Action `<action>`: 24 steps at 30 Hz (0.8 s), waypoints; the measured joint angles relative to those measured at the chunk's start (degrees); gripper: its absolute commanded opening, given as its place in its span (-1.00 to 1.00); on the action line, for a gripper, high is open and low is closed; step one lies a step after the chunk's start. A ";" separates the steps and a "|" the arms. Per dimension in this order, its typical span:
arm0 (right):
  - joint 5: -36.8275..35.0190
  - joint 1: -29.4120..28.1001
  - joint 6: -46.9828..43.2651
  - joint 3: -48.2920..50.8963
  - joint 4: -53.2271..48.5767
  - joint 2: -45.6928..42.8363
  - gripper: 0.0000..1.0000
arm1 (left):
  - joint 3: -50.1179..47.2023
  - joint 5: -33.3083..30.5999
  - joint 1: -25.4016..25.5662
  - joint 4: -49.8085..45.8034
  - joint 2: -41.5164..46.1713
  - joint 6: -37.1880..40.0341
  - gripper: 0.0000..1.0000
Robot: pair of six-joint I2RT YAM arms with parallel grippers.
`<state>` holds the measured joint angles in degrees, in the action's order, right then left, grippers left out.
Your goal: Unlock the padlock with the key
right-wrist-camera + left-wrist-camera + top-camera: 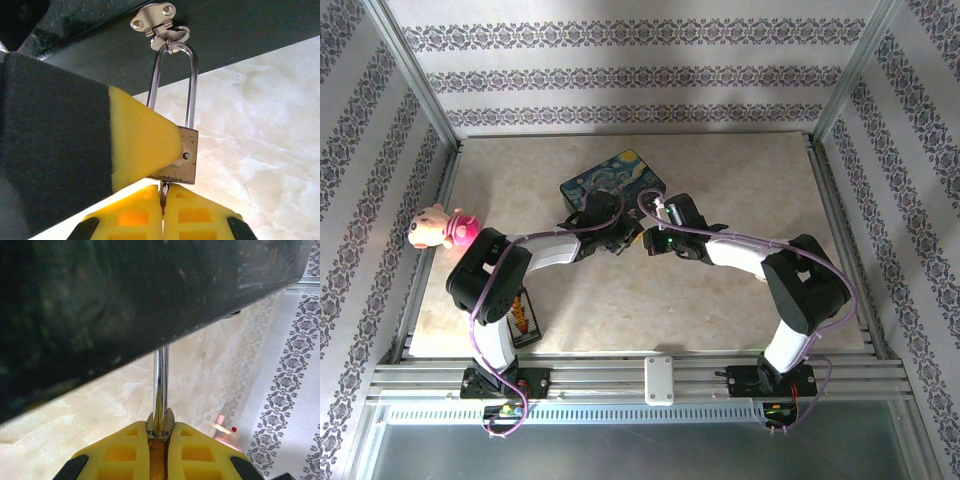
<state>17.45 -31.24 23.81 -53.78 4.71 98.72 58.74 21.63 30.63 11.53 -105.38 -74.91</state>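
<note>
The small brass padlock (186, 155) hangs by its long silvery shackle (190, 85) from the hasp (161, 22) of the dark starry-night box (613, 178). My left gripper (160, 452) is shut on the padlock's body (160, 422), and one of its yellow fingers (137, 140) covers the lock's left side in the right wrist view. Just under the padlock, my right gripper (163, 206) is shut on the key (163, 192), whose blade points up into the bottom of the lock. From above, both grippers meet at the box's front edge, left (620, 238) and right (655, 240).
A pink plush toy (440, 228) lies at the table's left edge; the left wrist view catches another pink thing, at the table's right side. A colourful flat card (525, 318) lies under the left arm. Metal frame posts and patterned walls enclose the table (650, 310).
</note>
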 measured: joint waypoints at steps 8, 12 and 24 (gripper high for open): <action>12.48 4.98 7.21 3.85 7.85 0.46 -1.00 | 0.15 1.09 0.04 0.31 0.00 -0.66 -0.95; 16.26 6.34 9.53 4.57 10.32 1.16 -1.00 | 0.15 1.25 0.04 0.44 0.00 -0.96 -0.95; 26.75 10.08 24.37 8.50 25.00 5.73 -1.00 | 0.11 0.85 0.04 0.50 0.00 -1.01 -0.95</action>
<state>44.21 -21.17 48.18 -45.28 29.71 104.44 58.85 22.48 30.68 12.03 -105.38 -75.92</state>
